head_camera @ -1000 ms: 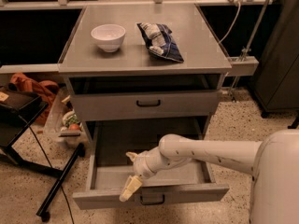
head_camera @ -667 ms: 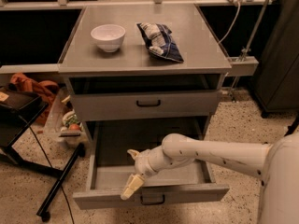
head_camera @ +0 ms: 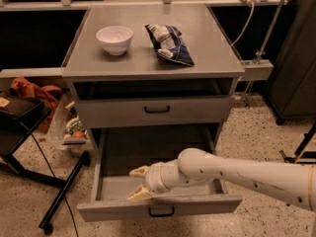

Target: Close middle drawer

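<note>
End effector point(head_camera: 139, 183), fingers spread and holding nothing, hovers over the tray of the pulled-out middle drawer point(head_camera: 207, 206), just behind its front panel, left of the handle.

The middle drawer point(head_camera: 113, 210) looks like matt grey painted metal. Over its tray hangs the gripper point(head_camera: 132, 185), with smooth cream plastic fingers point(head_camera: 140, 194) spread apart, on a glossy white arm point(head_camera: 247, 174). On the matt desk point(head_camera: 207, 53), the bowl point(head_camera: 114, 38) shines and the bag point(head_camera: 170, 43) is crinkled.
</note>
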`<action>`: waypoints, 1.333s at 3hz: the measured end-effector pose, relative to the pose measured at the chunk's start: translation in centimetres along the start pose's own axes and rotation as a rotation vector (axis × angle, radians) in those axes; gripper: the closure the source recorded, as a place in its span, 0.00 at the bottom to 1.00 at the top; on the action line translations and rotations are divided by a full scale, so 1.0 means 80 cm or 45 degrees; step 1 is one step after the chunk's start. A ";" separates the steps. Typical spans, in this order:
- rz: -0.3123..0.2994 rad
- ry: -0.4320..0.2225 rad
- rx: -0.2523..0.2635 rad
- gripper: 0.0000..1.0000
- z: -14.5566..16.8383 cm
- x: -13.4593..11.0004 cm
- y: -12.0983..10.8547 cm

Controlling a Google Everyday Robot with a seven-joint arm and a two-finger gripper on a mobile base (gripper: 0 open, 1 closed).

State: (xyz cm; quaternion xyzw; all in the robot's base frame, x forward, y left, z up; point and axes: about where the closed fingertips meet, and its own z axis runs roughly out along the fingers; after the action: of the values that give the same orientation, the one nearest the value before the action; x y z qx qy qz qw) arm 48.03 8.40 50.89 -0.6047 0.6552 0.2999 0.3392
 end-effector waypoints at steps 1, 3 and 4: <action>-0.007 -0.009 0.040 0.66 -0.007 -0.003 0.021; 0.067 -0.029 0.045 1.00 -0.002 0.023 0.068; 0.127 -0.022 -0.002 1.00 0.013 0.042 0.089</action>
State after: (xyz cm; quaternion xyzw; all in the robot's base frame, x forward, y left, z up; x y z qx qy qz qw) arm 40.92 7.92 47.44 -0.5689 0.6815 0.3220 0.3289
